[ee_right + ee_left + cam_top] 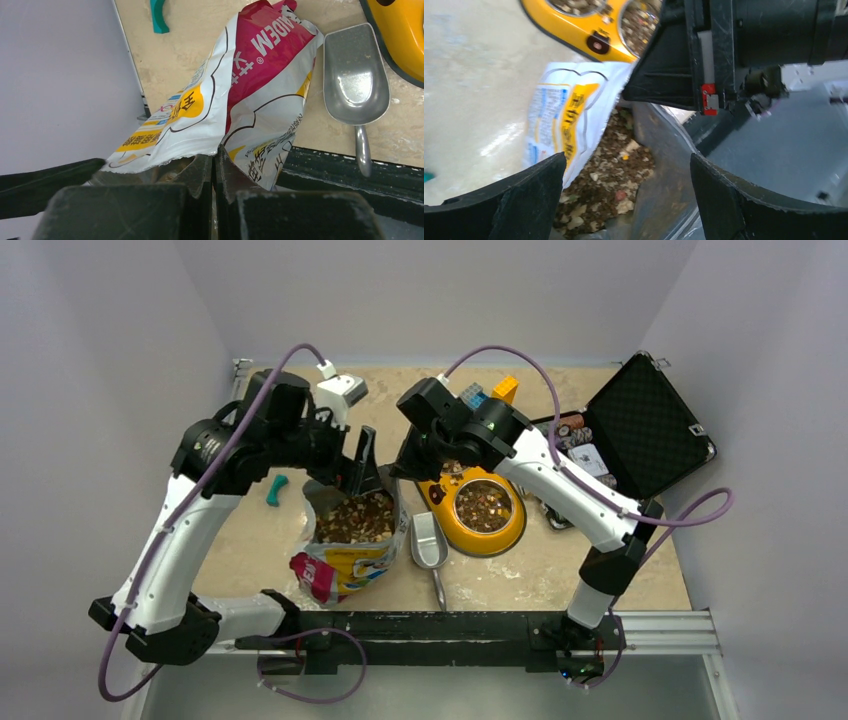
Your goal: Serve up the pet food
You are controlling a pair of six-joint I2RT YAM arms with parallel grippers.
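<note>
My left fingers [514, 200] stood spread, kibble [614, 175] between them in the open pet-food bag [569, 115] | my right fingers [227, 175] pinched its rim.

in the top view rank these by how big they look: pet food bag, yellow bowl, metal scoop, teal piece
1. pet food bag, its far edge partly hidden
2. yellow bowl, only slightly smaller
3. metal scoop
4. teal piece, by far the smallest

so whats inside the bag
Through its open mouth the bag shows brown and tan kibble, with a few pale and reddish bits. How deep it goes cannot be seen: the bag's printed wall covers the rest.
</note>
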